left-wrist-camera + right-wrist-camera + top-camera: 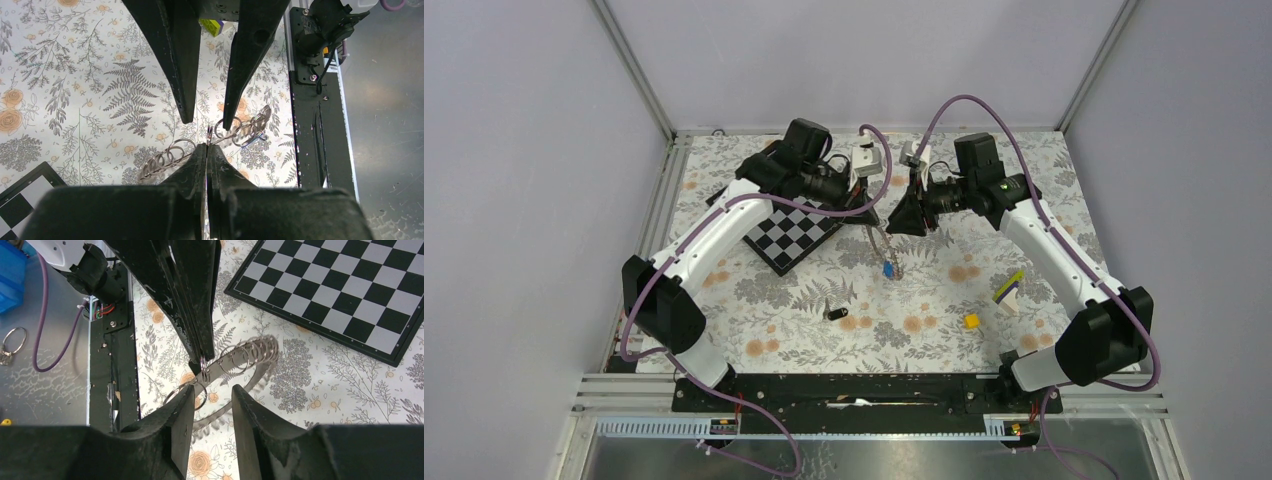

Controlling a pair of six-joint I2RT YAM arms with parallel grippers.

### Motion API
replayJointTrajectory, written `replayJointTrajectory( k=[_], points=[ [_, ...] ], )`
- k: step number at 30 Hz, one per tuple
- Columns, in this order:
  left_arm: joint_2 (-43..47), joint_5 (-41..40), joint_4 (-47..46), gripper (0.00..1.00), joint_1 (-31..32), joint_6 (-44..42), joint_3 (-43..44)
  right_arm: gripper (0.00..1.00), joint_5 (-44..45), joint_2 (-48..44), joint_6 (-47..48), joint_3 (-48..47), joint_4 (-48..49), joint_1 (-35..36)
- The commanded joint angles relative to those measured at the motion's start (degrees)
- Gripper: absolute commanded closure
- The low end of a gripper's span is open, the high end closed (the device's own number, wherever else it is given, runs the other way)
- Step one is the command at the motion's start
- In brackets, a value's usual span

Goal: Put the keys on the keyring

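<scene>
The keyring [245,131] is a loop of fine silver coils held in the air between my two grippers. My left gripper [207,146] is shut on it near its middle. In the right wrist view the keyring [248,354] hangs from the left gripper's closed fingers [197,325]. My right gripper [213,389] is open, its jaws on either side of the loop just below that grip. In the top view both grippers, left [876,212] and right [896,222], meet above the table. The blue key [889,268] shows just under them; I cannot tell whether it hangs or lies. The black key [833,314] lies on the cloth.
A black-and-white chessboard [792,232] lies under the left arm. A small yellow cube [971,320] and a purple-and-lime stick [1009,287] lie at the right front. The black base rail [854,392] runs along the near edge.
</scene>
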State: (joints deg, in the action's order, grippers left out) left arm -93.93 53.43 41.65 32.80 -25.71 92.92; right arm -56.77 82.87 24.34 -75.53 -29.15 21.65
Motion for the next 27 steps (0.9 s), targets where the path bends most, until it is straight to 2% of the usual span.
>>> replayJointTrajectory(
  k=[1, 8, 15, 20, 27],
  points=[
    [0.37, 0.19, -1.13, 1.0, 0.69, -0.62, 2.81, 0.59, -3.21, -0.74, -1.22, -2.56, 0.92, 0.15],
    [-0.15, 0.84, -1.13, 1.0, 1.21, -0.11, 2.5, 0.6, -3.56, -0.21, -1.66, -2.78, 1.4, 0.71],
    [-0.47, 1.22, -1.11, 1.0, 1.39, 0.05, 2.44, 0.71, -3.64, -0.04, -1.75, -2.39, 1.62, 0.96],
    [-0.95, 1.58, -1.04, 1.0, 1.35, 0.2, 2.69, 0.84, -4.53, 0.27, -2.79, -1.67, 2.54, 1.2],
    [-1.45, 2.37, -1.04, 1.0, 1.39, 0.58, 2.94, 0.87, -4.69, 0.56, -3.42, -0.89, 3.41, 1.29]
  ],
)
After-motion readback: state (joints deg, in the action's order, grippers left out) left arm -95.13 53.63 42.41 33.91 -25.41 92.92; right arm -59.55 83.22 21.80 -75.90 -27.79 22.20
